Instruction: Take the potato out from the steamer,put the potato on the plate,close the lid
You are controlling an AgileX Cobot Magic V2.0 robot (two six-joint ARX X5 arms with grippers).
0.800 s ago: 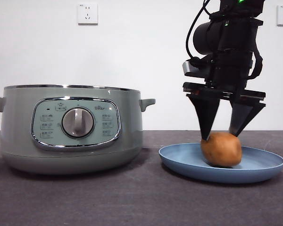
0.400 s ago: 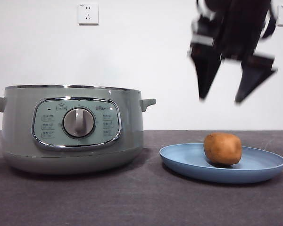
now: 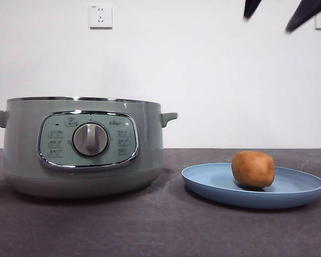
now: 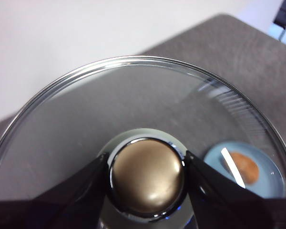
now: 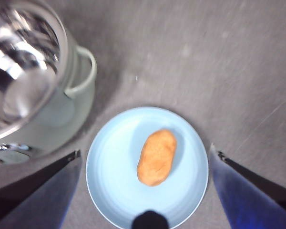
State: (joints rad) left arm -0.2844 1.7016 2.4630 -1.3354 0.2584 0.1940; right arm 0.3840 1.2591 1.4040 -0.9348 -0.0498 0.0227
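The brown-orange potato lies on the light-blue plate, to the right of the pale green steamer. High above the plate my right gripper stands open and empty, only its black tips showing in the front view. Its wrist view looks down on the potato, the plate and the right gripper with jaws spread wide. My left gripper is shut on the knob of the glass lid, held in the air. The lid hangs over the steamer.
Dark grey tabletop runs in front of the steamer and plate. A white wall with sockets stands behind. Through the lid glass the plate with the potato shows below.
My right gripper let go of the potato and rose straight up, almost out of the front view. The potato stays on the plate.
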